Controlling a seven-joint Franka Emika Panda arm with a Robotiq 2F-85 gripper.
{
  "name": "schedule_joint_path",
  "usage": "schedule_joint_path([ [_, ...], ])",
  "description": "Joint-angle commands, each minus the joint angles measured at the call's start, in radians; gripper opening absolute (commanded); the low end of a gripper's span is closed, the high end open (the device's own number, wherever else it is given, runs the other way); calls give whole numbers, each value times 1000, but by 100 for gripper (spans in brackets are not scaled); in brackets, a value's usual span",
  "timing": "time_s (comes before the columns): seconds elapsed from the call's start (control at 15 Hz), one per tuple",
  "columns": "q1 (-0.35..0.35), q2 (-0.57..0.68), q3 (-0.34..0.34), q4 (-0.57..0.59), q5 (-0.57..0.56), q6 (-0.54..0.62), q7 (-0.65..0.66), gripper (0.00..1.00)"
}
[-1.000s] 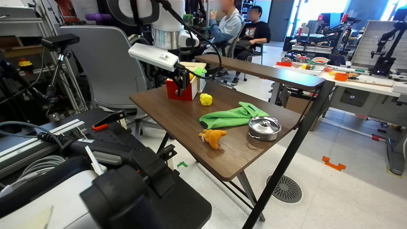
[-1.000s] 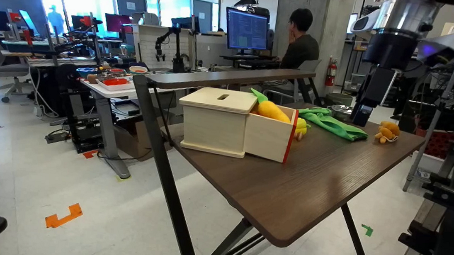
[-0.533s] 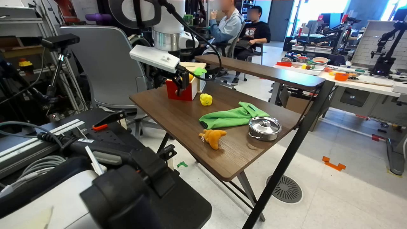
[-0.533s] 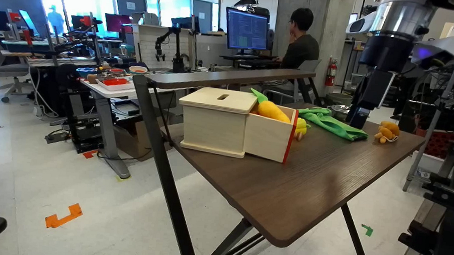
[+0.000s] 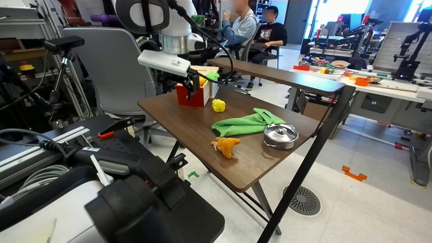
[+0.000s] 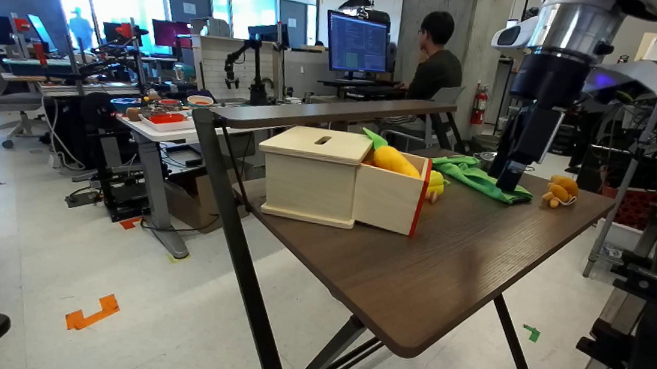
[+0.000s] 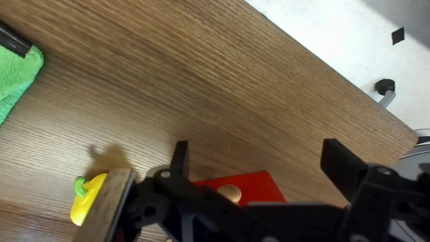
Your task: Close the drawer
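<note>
Now, drawer (image 6: 390,201): juts from wdn box (image 6: 309,188), leafy yellow toy (image 6: 394,161) inside
Gripper (image 7: 257,149): jaws wide, hovers in frt of box
Toy bell pepper (image 7: 85,201): nr box

drawer (image 6: 388,201): red front, pale side | table (image 6: 458,275): brown, grained | cloth (image 5: 246,124): green | hand (image 7: 256,148): black | pot (image 5: 280,137): silver

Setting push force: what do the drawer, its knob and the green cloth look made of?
Drawer: likely matte plywood, from its pale side; front evenly red, perhaps painted. Knob: probably smooth wood, striped grain. Green cloth: fuzzy, nubby surface, maybe microfibre.
</note>
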Motion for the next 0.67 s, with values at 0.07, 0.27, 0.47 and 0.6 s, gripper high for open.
schedule_joint_path([
  [0.07,-37,53,23,18,-158,96,127,100],
  [0.27,-43,82,25,29,-260,136,208,100],
  [0.47,-47,113,33,51,-353,171,281,100],
  [0.6,-51,136,36,71,-407,192,326,100],
])
